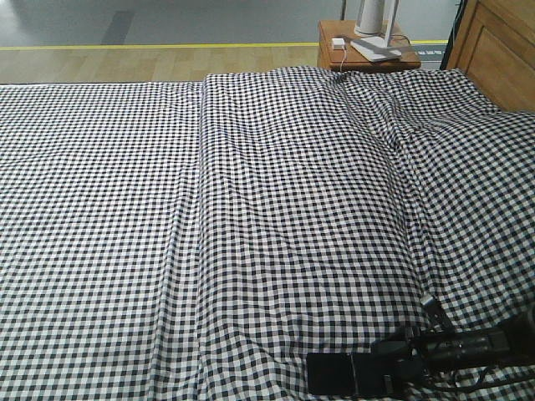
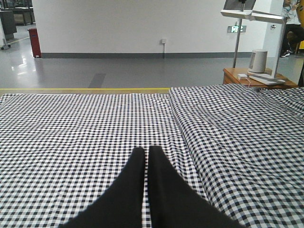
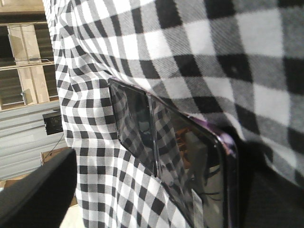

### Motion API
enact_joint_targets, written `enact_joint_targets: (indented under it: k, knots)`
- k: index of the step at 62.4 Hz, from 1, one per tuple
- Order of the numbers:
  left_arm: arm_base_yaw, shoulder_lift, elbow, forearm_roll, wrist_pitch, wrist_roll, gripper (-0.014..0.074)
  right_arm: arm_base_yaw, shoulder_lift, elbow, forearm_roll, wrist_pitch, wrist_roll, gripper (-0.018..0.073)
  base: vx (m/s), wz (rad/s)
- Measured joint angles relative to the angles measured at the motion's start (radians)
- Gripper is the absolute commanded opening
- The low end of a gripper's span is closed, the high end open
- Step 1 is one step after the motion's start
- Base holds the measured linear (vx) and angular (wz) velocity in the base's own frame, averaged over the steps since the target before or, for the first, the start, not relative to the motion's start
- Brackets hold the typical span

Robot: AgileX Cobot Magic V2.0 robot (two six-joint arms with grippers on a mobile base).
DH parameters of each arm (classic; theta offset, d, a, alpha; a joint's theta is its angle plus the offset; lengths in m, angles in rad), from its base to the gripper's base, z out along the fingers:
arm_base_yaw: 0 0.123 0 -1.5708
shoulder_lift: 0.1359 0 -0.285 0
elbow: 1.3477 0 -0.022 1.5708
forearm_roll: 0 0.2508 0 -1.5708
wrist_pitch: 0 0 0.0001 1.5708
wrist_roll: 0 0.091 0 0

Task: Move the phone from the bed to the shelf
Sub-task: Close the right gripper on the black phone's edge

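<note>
The phone [image 1: 333, 373], a glossy black slab with a seam across it, lies flat on the bed [image 1: 251, 209] near its front right edge. My right gripper [image 1: 386, 368] reaches it from the right, low over the gingham sheet. In the right wrist view the phone [image 3: 180, 156] fills the middle, its pinkish rim beside the right finger. The right gripper [image 3: 156, 199] is open, with one finger on each side of the phone. My left gripper [image 2: 146, 151] hovers shut and empty over the bed [image 2: 71, 133]. Pale wooden boards that look like the shelf [image 3: 28, 61] show at top left.
A reddish-brown bedside table [image 1: 368, 52] with a white lamp base and a charger stands beyond the bed's far right corner. The light wooden headboard [image 1: 501, 42] rises at top right. A long fold [image 1: 201, 209] runs down the sheet. Grey floor with a yellow line lies beyond.
</note>
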Motion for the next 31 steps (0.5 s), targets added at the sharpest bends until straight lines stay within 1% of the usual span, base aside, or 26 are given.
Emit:
enact_joint_targets:
  k: [6, 19, 23, 31]
  knots:
    - [0.0, 0.0, 0.0, 0.0, 0.0, 0.0, 0.0001, 0.001, 0.007, 0.0, 0.01, 0.001, -0.005, 0.0594, 0.0, 0.0]
    - [0.0, 0.0, 0.0, 0.0, 0.0, 0.0, 0.0001, 0.042, 0.007, 0.0, 0.009, -0.01, -0.025, 0.0578, 0.0, 0.0]
    - [0.0, 0.0, 0.0, 0.0, 0.0, 0.0, 0.0001, 0.045, 0.007, 0.0, 0.008, -0.015, -0.025, 0.0554, 0.0, 0.0]
    - [0.0, 0.0, 0.0, 0.0, 0.0, 0.0, 0.0001, 0.045, 0.007, 0.0, -0.007, -0.017, -0.025, 0.0454, 0.0, 0.0]
